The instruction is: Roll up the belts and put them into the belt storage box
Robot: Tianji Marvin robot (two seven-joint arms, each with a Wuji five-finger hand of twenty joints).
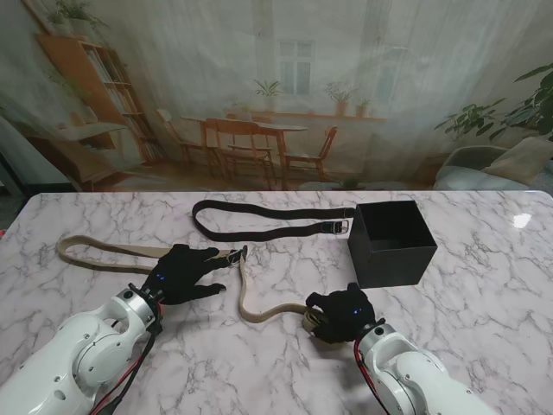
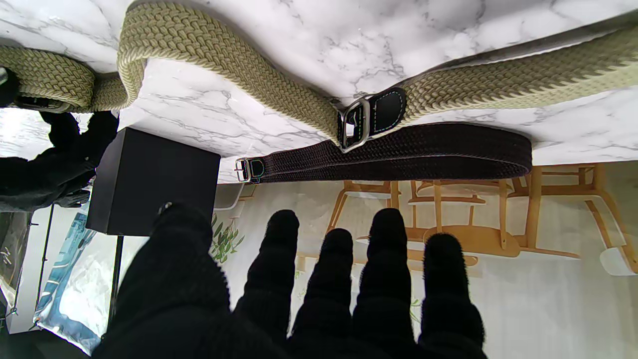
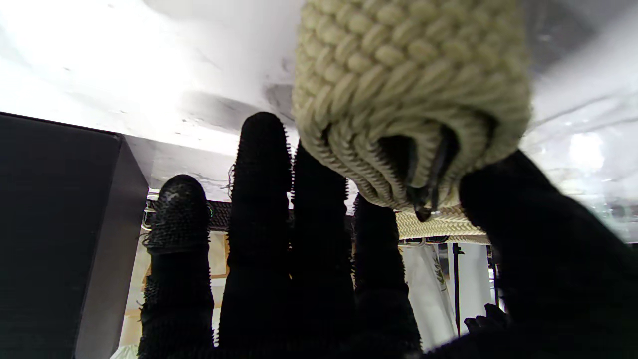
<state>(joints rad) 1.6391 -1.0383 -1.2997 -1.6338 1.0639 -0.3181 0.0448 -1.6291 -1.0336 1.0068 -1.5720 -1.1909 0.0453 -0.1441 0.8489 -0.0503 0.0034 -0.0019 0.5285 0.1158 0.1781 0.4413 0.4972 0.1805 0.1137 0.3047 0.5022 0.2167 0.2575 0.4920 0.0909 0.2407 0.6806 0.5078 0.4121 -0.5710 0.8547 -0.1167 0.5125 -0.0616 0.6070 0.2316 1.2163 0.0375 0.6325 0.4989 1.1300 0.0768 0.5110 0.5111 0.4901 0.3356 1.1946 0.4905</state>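
Right hand (image 1: 343, 315): fingers part open at the rolled end of the beige braided belt (image 1: 268, 309), near me, just before the black storage box (image 1: 393, 243). Left hand (image 1: 183, 273): fingers spread, grasping nothing, over the beige strap by its buckle (image 2: 355, 124). Black belt (image 1: 259, 222): flat, farther, left of box.

I see a white marble worktop (image 1: 484, 311) and, behind it, a printed backdrop (image 1: 276, 86) showing chairs, shelves and plants.

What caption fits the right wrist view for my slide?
Right hand part open at the rolled end of the beige braided belt, black storage box beside it.
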